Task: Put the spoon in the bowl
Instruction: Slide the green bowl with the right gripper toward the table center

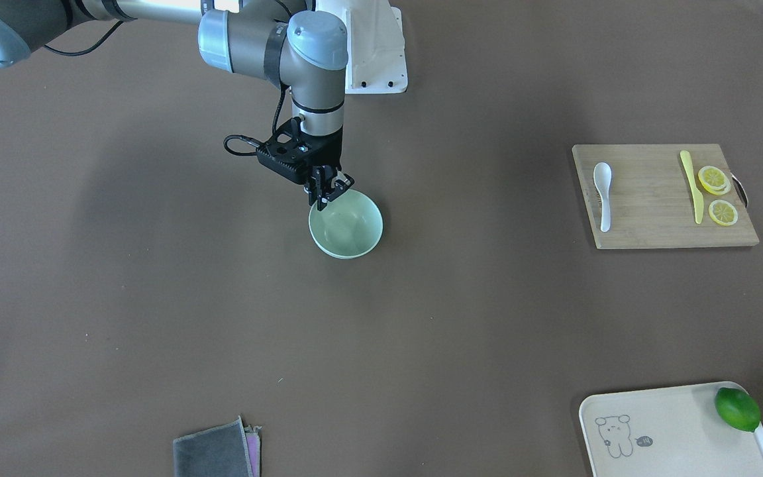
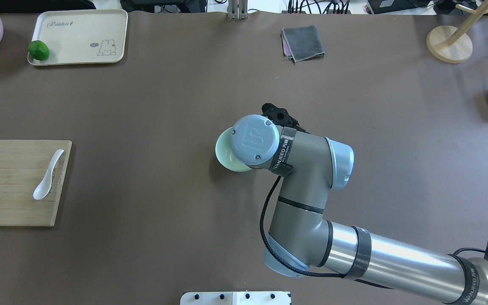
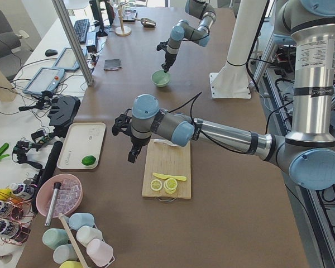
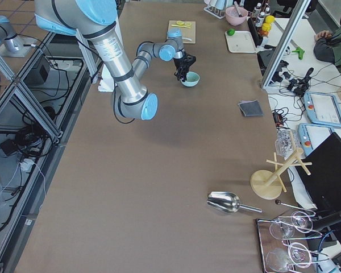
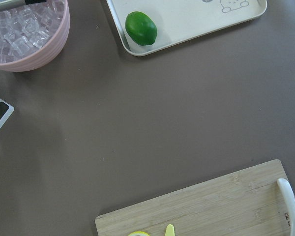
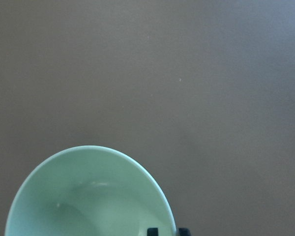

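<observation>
The pale mint-green bowl (image 1: 348, 232) sits on the brown table near the middle; it also shows in the overhead view (image 2: 223, 154) and the right wrist view (image 6: 88, 196). My right gripper (image 1: 332, 193) reaches down onto its rim, with fingers close together, one inside and one outside the wall (image 6: 168, 231), starting to open. The white spoon (image 1: 603, 199) lies on the wooden cutting board (image 1: 653, 228), far from the bowl; its handle shows in the left wrist view (image 5: 291, 201). My left gripper (image 3: 133, 155) hangs above the table beside the board; I cannot tell whether it is open.
A yellow plastic knife (image 1: 691, 185) and lemon slices (image 1: 714, 179) lie on the board. A cream tray (image 1: 673, 430) holds a lime (image 1: 737, 409). A grey cloth (image 1: 216, 452) lies at the table edge. A pink bowl of ice (image 5: 24, 34) stands near the tray.
</observation>
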You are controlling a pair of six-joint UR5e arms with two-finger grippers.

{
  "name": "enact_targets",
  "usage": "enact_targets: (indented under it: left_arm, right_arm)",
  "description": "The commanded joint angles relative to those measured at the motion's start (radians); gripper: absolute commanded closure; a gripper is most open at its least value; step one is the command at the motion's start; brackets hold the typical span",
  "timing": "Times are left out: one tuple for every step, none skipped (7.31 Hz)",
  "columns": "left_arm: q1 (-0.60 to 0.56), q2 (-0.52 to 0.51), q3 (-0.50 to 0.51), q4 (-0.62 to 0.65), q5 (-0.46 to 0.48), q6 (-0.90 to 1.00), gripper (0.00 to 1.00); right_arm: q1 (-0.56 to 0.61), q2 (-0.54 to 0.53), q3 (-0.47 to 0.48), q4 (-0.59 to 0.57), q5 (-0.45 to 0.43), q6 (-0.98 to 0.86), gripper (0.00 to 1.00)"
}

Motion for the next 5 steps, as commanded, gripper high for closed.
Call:
enact_targets:
  left_arm:
    - [0.000, 0.000, -0.001, 0.000, 0.000, -0.027, 0.01]
    - [0.009, 0.021, -0.007, -0.018, 0.000, -0.126, 0.01]
    - [0.038, 0.082, -0.001, -0.158, 0.002, -0.238, 0.02]
    - [0.101, 0.128, 0.001, -0.309, 0.011, -0.440, 0.01]
    - [0.162, 0.150, 0.004, -0.393, 0.012, -0.560, 0.02]
  right_arm:
    - [0.065, -0.015, 0.125, -0.069, -0.003, -0.130, 0.00]
    - [0.172, -0.065, 0.247, -0.134, 0.127, -0.273, 0.00]
    - [0.311, -0.175, 0.343, -0.136, 0.280, -0.439, 0.00]
    - [0.458, -0.266, 0.365, -0.130, 0.398, -0.696, 0.00]
    - [0.607, -0.361, 0.364, -0.124, 0.503, -0.946, 0.00]
